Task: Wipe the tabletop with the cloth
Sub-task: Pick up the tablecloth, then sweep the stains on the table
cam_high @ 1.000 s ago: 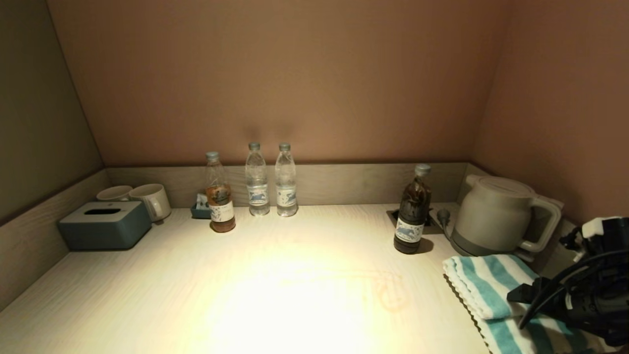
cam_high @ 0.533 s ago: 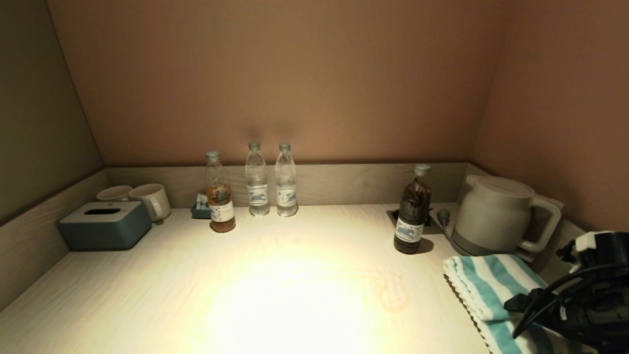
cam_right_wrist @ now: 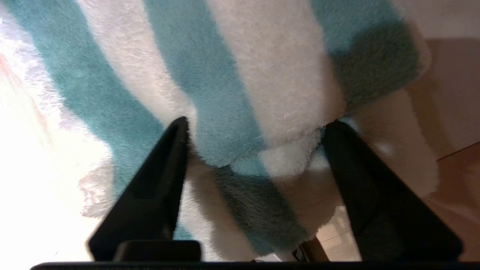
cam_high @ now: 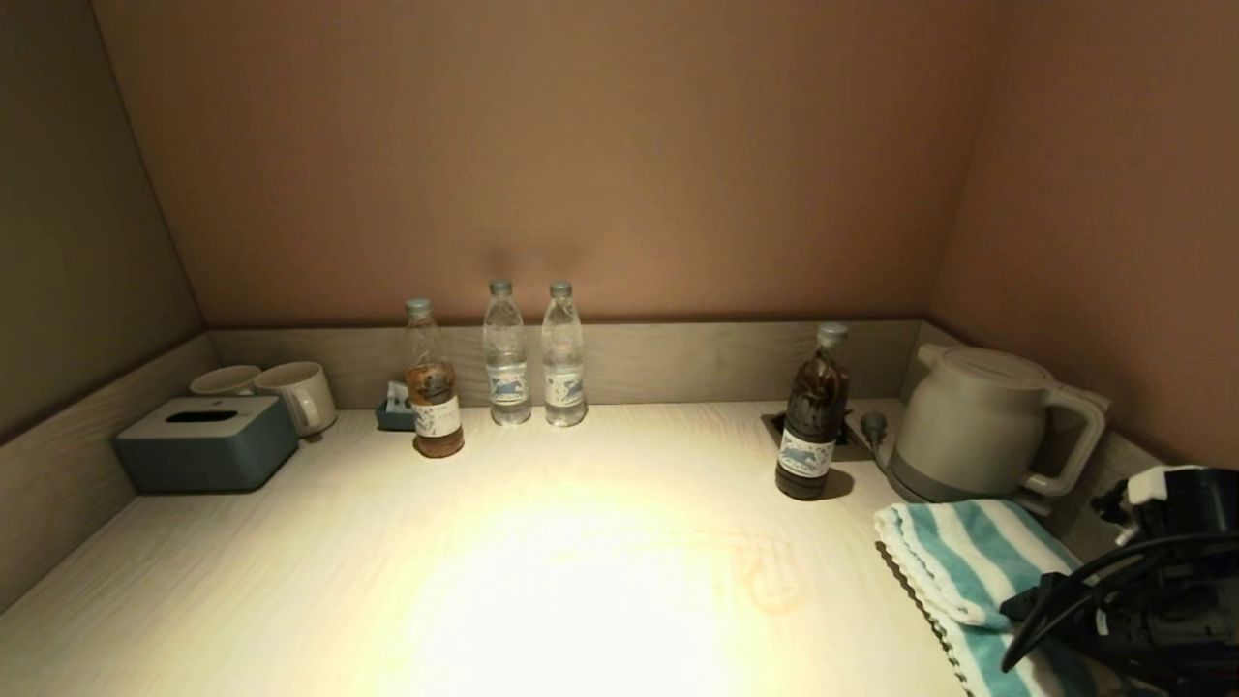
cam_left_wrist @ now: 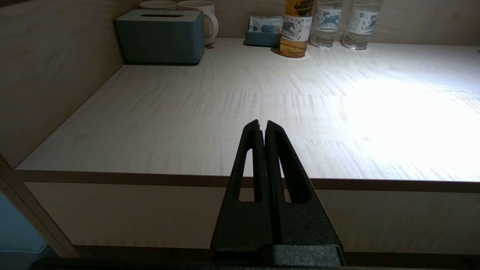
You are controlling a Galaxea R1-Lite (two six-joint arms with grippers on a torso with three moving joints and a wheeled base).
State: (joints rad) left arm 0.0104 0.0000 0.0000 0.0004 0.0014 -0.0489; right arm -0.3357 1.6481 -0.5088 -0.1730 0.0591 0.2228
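The teal and white striped cloth [cam_high: 953, 557] lies folded at the right front of the pale tabletop [cam_high: 581, 542], just in front of the kettle. My right gripper [cam_high: 1012, 610] is low over the cloth's near part. In the right wrist view the right gripper [cam_right_wrist: 258, 123] is open, and its two fingers straddle a raised fold of the cloth [cam_right_wrist: 240, 86]. My left gripper [cam_left_wrist: 262, 123] is shut and empty. It is parked in front of and above the tabletop's [cam_left_wrist: 225, 112] front edge and is out of the head view.
A grey kettle [cam_high: 978, 426] stands at the back right, with a dark bottle [cam_high: 813, 426] and a plug [cam_high: 874, 424] to its left. Three bottles [cam_high: 508, 358] stand along the back rim. A tissue box [cam_high: 208, 440] and mugs [cam_high: 295, 392] sit at the back left.
My right arm has dropped lower over the cloth. The cloth and the left arm have not visibly moved.
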